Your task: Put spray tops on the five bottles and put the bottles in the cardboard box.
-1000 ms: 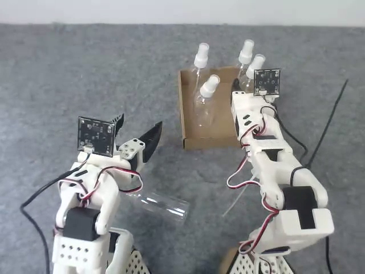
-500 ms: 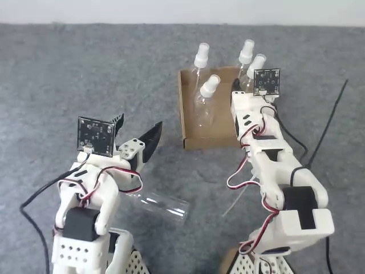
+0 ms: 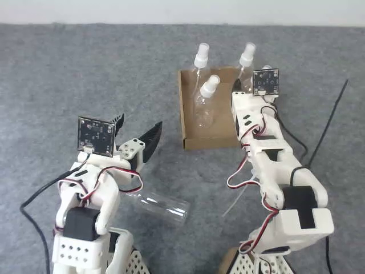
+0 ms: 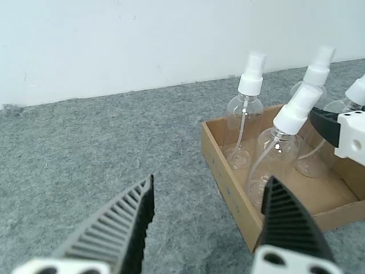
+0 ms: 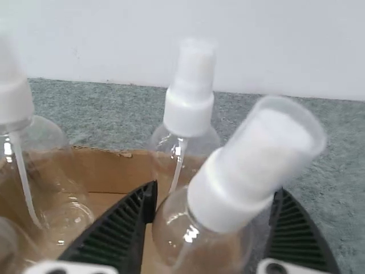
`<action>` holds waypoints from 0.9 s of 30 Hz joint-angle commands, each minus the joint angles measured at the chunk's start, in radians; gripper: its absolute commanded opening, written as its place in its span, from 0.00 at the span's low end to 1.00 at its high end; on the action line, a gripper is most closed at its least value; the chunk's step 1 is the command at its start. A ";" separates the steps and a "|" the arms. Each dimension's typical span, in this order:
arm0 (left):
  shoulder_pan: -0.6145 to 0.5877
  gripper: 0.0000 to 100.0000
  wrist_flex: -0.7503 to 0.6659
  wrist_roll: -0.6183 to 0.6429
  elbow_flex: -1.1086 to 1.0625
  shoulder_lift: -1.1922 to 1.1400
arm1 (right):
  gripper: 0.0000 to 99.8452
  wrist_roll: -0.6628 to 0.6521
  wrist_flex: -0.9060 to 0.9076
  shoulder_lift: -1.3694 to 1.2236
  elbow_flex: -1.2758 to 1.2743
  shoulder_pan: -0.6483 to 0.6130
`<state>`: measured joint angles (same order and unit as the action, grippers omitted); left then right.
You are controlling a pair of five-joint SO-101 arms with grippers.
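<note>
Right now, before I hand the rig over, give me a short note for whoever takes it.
Left gripper: open, empty, above the grey carpet.
Right gripper: open around a tilted clear bottle with a white spray top, over the brown cardboard box.
Done: three more clear spray-topped bottles stand in the box: back-left bottle, middle bottle, back-right bottle.
Left: back the right gripper away from the tilted one. The fifth clear bottle lies on the carpet by the left arm with no top visible, so it likely needs topping, then boxing.
</note>
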<state>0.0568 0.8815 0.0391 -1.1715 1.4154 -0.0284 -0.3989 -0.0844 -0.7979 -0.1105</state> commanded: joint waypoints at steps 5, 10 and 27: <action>0.000 0.28 -0.031 0.002 0.007 0.011 | 0.25 -0.032 0.013 0.099 0.012 0.008; 0.000 0.28 -0.031 0.002 0.007 0.011 | 0.25 -0.031 0.128 0.217 0.012 0.012; -0.008 0.28 -0.023 0.002 0.015 0.009 | 0.25 -0.037 1.359 0.809 0.229 -0.019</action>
<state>0.0552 0.8815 0.0391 -1.1715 1.4154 -0.0483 0.6966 0.6352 -0.6767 -0.1105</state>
